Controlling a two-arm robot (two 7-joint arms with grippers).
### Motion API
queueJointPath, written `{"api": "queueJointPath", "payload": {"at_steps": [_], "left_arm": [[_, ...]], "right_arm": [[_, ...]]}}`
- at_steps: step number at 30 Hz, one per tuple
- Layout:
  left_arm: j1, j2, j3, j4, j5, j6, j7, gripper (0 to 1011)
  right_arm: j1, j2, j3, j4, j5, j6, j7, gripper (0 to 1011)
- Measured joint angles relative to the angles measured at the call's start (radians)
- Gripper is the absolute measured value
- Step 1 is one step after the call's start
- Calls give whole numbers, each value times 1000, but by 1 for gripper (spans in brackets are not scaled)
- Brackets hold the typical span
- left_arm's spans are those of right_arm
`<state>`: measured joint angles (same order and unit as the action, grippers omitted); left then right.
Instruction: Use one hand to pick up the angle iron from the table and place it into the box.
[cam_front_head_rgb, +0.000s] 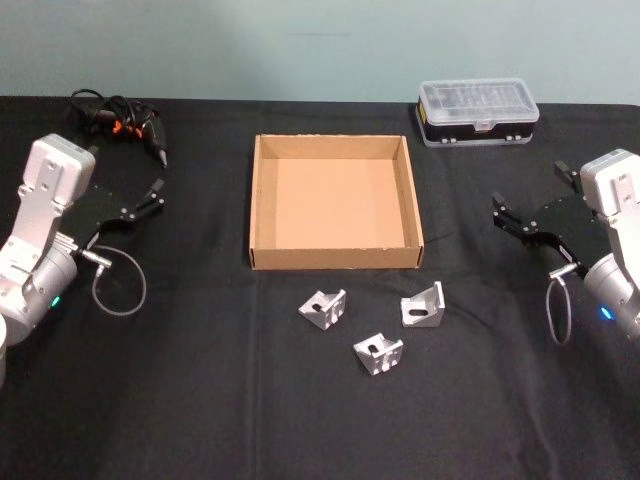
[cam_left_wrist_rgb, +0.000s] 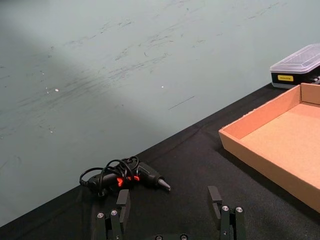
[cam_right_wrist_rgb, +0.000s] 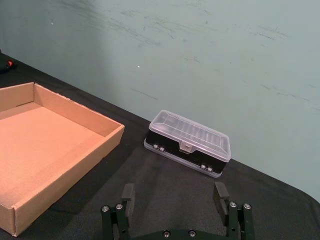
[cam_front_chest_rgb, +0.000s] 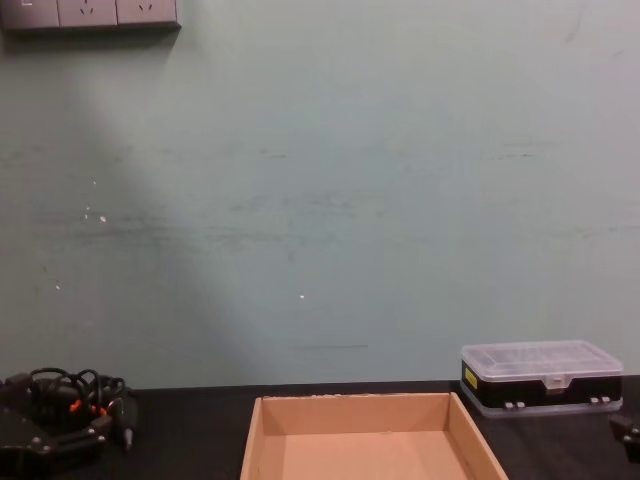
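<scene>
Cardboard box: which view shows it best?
Head view: the box is seen whole from above, with nothing inside. Each wrist view catches part of it. The chest view sees its walls from low, with the front cut off.

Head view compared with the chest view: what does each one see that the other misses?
Head view: three angle irons lying on the table in front of the box, with the open left gripper and right gripper either side. Chest view: wall sockets high up. Both: the box, the clear plastic case and the black corded tool.
</scene>
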<state>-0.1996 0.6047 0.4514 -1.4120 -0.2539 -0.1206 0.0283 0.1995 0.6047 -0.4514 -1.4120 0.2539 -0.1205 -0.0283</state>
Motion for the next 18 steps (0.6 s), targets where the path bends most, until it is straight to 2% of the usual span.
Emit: {"api": "queueJointPath", "payload": {"at_steps": [11,18], "left_arm": [[0,0,0,0,0,0,0,1011],[0,0,0,0,0,0,0,1011]], "right_arm": [[0,0,1,0,0,0,1,1002],[11,3,36,22,17,-38,50,1002]]}}
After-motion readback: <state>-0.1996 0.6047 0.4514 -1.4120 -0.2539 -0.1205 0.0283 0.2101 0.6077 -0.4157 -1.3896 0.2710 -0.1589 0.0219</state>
